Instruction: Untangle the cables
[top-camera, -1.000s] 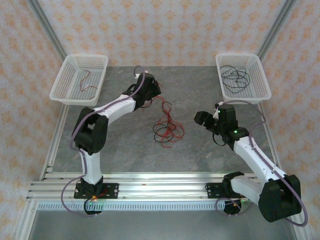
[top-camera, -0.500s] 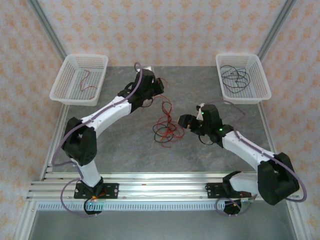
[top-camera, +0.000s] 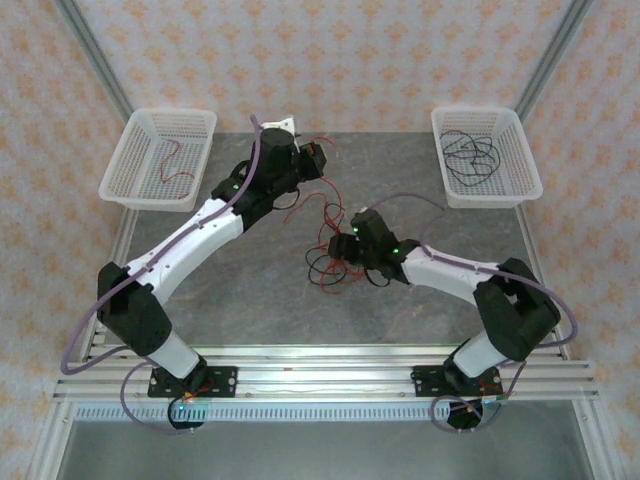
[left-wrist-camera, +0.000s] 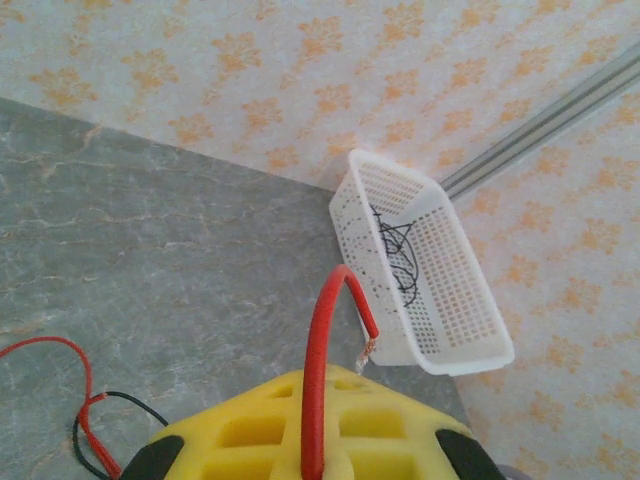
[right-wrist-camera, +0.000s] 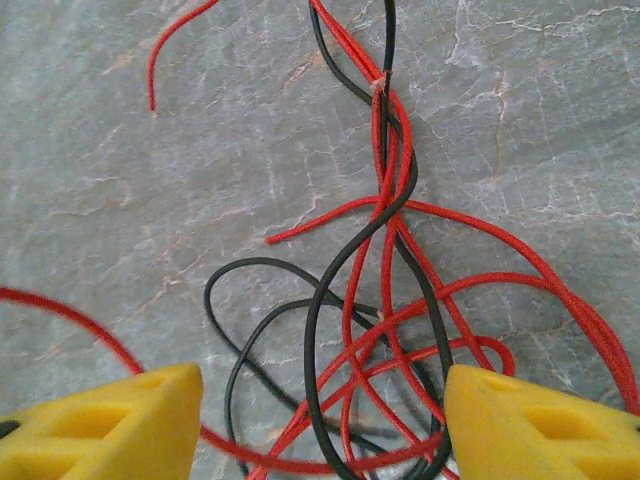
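The right gripper (right-wrist-camera: 320, 425) had swung in from its own side and hung open, jaws straddling the tangled cables (right-wrist-camera: 385, 300) on the table (right-wrist-camera: 120, 200) just beneath. The left gripper (left-wrist-camera: 310, 410), clamped on one red cable (left-wrist-camera: 322, 340), had pulled farther back, stretching it. The tangle now looked ready to be pinned while that strand drew free.

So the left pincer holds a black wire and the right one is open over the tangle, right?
No, the wire in the left pincer is red; the left wrist view shows it. The right pincer is open over the tangle.
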